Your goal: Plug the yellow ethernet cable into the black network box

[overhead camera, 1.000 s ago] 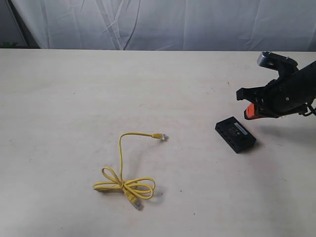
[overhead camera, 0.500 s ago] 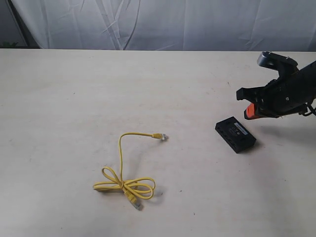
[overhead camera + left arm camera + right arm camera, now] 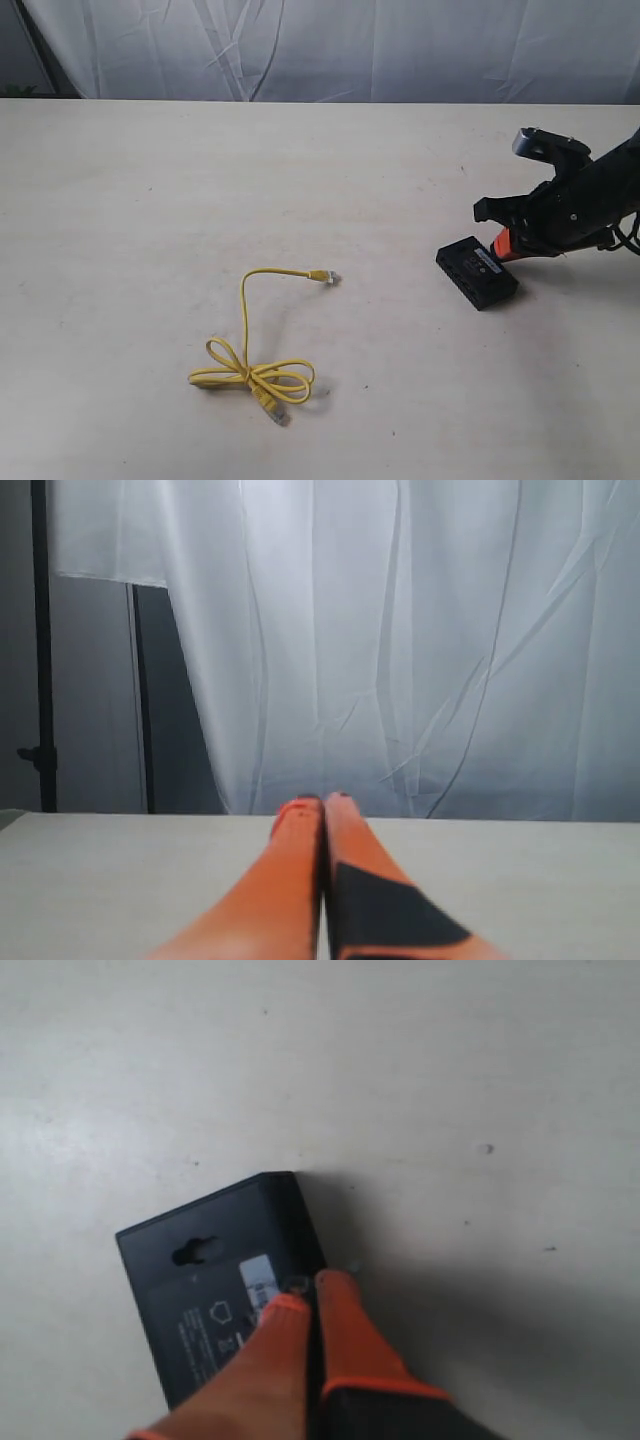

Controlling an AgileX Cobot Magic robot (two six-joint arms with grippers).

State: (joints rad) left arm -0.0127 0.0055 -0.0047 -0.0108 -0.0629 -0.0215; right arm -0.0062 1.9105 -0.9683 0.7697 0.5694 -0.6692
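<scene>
Lowered since before, right end effector (image 3: 497, 243), fingers together and empty, hovers over black network box (image 3: 477, 272).

Black right arm (image 3: 590, 195) with orange-padded jaws.

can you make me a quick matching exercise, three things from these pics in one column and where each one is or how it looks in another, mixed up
Things:
1. yellow ethernet cable
2. black network box
3. right gripper

Descriptions:
A. orange fingers pressed together, tips at the box's edge
B. lying partly looped on the table, not plugged in
C. flat on the table, label facing up

Pairs: 1-B, 2-C, 3-A
</scene>
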